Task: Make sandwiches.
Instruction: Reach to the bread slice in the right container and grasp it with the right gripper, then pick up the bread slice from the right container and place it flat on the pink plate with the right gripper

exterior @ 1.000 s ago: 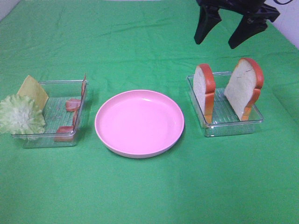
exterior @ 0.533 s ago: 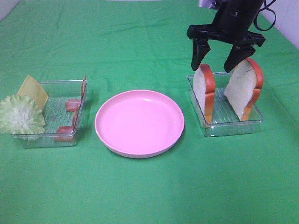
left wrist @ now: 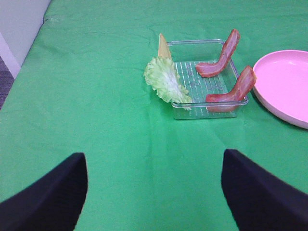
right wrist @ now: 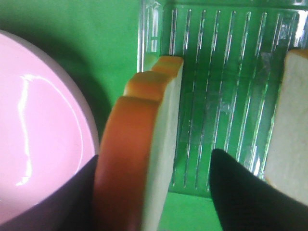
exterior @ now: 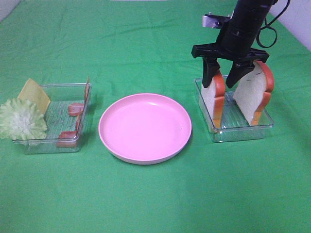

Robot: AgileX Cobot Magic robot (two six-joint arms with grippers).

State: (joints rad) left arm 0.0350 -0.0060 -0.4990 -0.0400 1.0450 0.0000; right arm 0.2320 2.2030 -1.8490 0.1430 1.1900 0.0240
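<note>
Right fingers (exterior: 210,75) have dropped, spread wide astride the bread slice (exterior: 214,103) nearer the plate (exterior: 145,128).

A pink round plate (exterior: 145,127) sits at the middle of a faintly creased green tablecloth (exterior: 146,204). In the high view, a clear ribbed plastic tray (exterior: 60,86) lies just beside the plate on its left. A second clear tray (exterior: 241,132), also ribbed, lies just beside it on the right. Neither tray touches the plate.
</note>
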